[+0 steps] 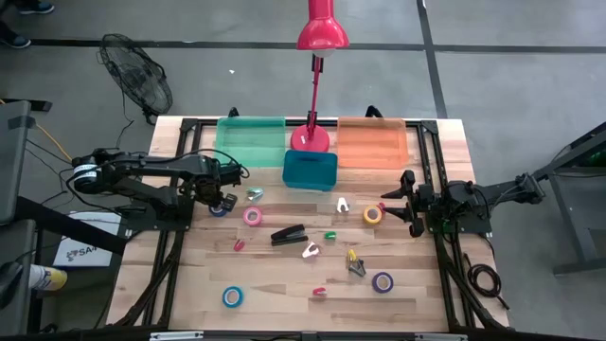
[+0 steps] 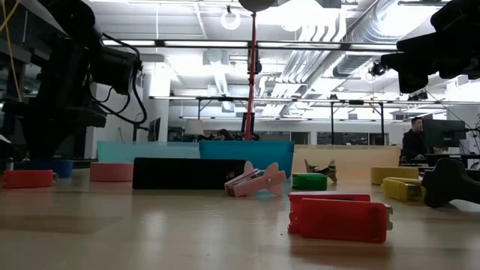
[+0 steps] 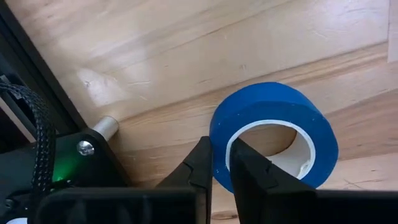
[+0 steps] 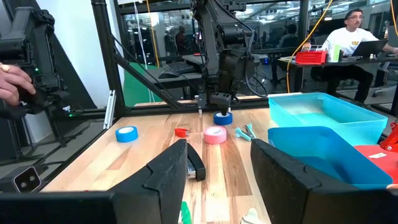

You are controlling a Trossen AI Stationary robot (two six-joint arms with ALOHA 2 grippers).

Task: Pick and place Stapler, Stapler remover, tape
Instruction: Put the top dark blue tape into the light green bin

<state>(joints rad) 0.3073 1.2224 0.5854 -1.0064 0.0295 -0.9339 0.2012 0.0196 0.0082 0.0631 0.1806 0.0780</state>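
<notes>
My left gripper (image 1: 222,201) (image 3: 221,149) is near the table's left side, shut on a blue tape roll (image 1: 219,209) (image 3: 273,106), also seen across the table in the right wrist view (image 4: 222,118). My right gripper (image 1: 398,204) (image 4: 217,168) hovers open near the right side, next to a yellow tape roll (image 1: 373,215). A black stapler (image 1: 288,234) lies flat mid-table. Pink (image 1: 253,216), purple (image 1: 383,281) and a second blue roll (image 1: 233,296) lie flat. Small staple removers are scattered about: white (image 1: 342,204), pink (image 1: 311,250), green (image 1: 329,235). My left gripper pinches the blue roll's wall (image 3: 219,134), with one finger (image 3: 202,155) outside the ring and the other (image 3: 242,155) inside its hole. The fingers come from above, pointing down. The roll sits with its hole facing up; whether it rests on the table I cannot tell.
At the far edge stand a green bin (image 1: 251,139), a teal bin (image 1: 311,169) and an orange bin (image 1: 372,142), with a red lamp's base (image 1: 311,139) between them. Black frame rails run along the table's left and right sides. A person (image 4: 351,37) sits beyond the table.
</notes>
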